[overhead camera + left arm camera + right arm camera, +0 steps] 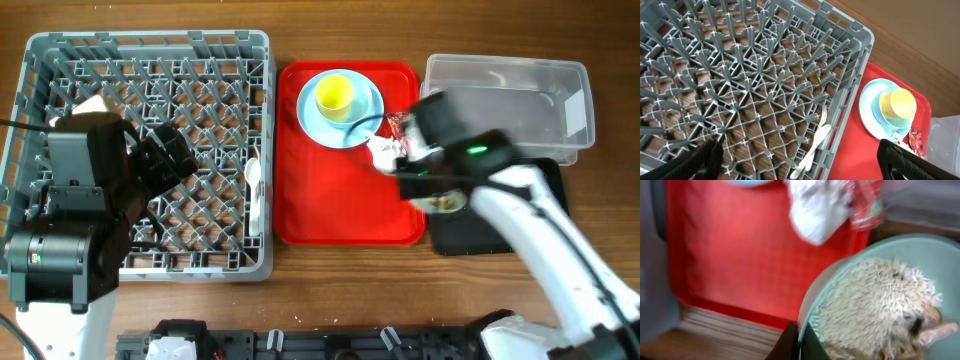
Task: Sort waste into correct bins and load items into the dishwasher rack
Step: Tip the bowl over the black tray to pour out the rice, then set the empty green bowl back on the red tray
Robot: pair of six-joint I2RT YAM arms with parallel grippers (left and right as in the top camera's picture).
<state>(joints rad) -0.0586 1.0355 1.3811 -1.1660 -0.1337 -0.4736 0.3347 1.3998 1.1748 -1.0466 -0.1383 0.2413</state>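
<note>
1. Right claw (799, 341): closed on the rim of the bowl (920, 255), with one finger inside the rim and one outside. The right wrist view is blurred.
2. Bowl contents: rice (870, 305), heaped against the near wall.
3. Bowl position: overhead, I see it at the right edge of the red tray (330, 215), over the left edge of the black tray (500, 238). It is lifted.
4. Left claw (800, 155): fingers spread wide and holding nothing, above the rack (855, 60).
5. Cutlery (815, 142): white, lying in the rack just beside its right wall.
6. Cup (334, 95): upright on the plate (312, 118), at the far end of the red tray.
7. Napkin (383, 152) and wrapper (397, 124): on the red tray's right side, touching each other, just beside the plate.
8. Tub (505, 63): on the worktop (600, 40), beyond the black tray.
</note>
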